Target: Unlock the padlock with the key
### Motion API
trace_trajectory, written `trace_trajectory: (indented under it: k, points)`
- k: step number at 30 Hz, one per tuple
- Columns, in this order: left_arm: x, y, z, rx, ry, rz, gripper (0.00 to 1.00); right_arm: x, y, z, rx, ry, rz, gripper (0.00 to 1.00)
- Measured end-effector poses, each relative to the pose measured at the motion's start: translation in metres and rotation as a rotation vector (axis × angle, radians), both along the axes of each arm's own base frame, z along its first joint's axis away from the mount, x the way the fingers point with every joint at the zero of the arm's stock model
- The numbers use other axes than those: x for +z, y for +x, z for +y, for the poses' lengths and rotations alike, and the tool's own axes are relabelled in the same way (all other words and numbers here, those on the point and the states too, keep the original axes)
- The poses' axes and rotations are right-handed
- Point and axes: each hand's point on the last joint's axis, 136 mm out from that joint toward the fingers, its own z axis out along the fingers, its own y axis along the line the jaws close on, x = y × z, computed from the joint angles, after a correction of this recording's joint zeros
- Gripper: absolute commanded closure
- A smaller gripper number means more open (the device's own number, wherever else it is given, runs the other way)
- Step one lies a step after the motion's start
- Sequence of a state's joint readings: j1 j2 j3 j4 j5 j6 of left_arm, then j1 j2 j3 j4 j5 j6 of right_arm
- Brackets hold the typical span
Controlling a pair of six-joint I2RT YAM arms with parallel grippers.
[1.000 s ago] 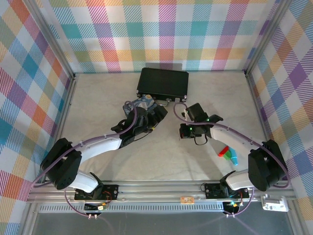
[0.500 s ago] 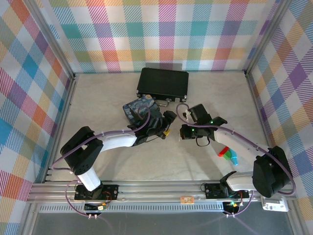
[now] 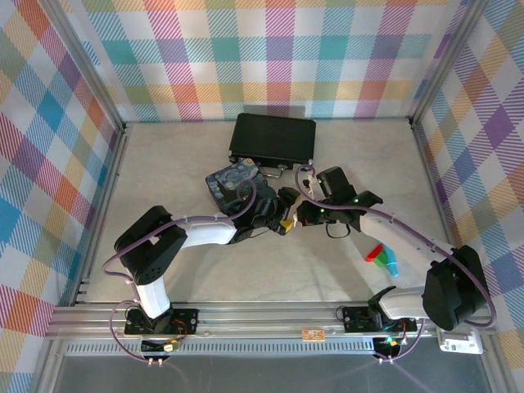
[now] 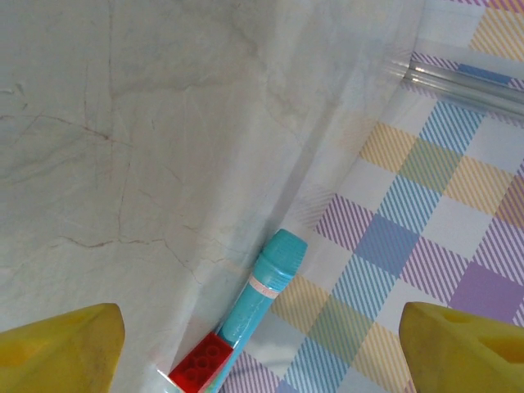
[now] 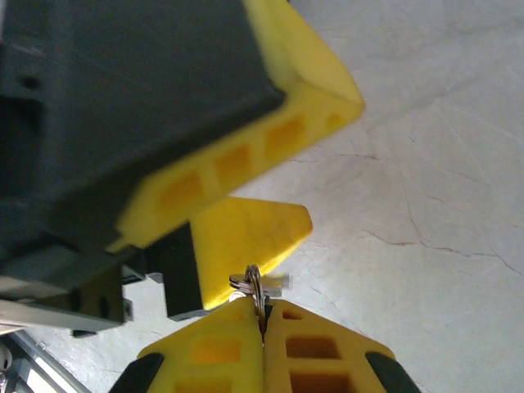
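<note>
We hold the key [image 5: 255,286] in the right pincer [image 5: 263,315]. Its two yellow fingers are pressed tight together, and a small silvery ring and a sliver of metal poke out just above where they meet. From overhead, that pincer hangs over the middle of the floor [image 3: 246,270], near the front of the black case [image 3: 273,137] and just beside the left pincer [image 3: 283,219]. The left pincer stands wide apart with nothing between its fingers. Its own camera looks past the two yellow tips at bare floor, a teal marker [image 4: 264,286] and the checked wall.

We cannot make out the padlock. It may be hidden under the arms near the blue box [image 3: 232,182], but we cannot tell.

We judge the key to be thin, stiff, very light and smooth. With so little of it in the pads, it may swivel or slip as soon as its tip meets any resistance. The best hold is flat across its broad head, leaving the whole blade free and in line with the fingers. We cannot tell how much blade is free at present.

The padlock should be hard, and heavy for its size, and it is likely to skate on this smooth floor if pushed. We would take it across the flat sides of its body with the left pincer, leaving the shackle clear and the keyhole turned toward the key.
</note>
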State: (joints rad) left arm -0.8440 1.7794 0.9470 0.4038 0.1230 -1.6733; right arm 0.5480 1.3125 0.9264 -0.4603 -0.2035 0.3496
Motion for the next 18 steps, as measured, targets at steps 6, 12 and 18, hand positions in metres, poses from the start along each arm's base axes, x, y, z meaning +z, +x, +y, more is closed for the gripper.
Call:
trace_trajectory:
  k: [6,12,18]
  points:
    - [0.006,0.001,-0.004,0.006,-0.03,-0.003,0.16,0.004,-0.002,0.006,0.022,0.034,0.003,1.0]
    - [0.011,0.002,-0.006,0.012,-0.055,-0.009,0.19,0.005,-0.003,0.009,0.036,0.053,0.006,1.0]
    - [0.011,0.003,-0.005,0.017,-0.053,-0.009,0.25,-0.002,-0.008,0.008,0.04,0.048,0.024,1.0]
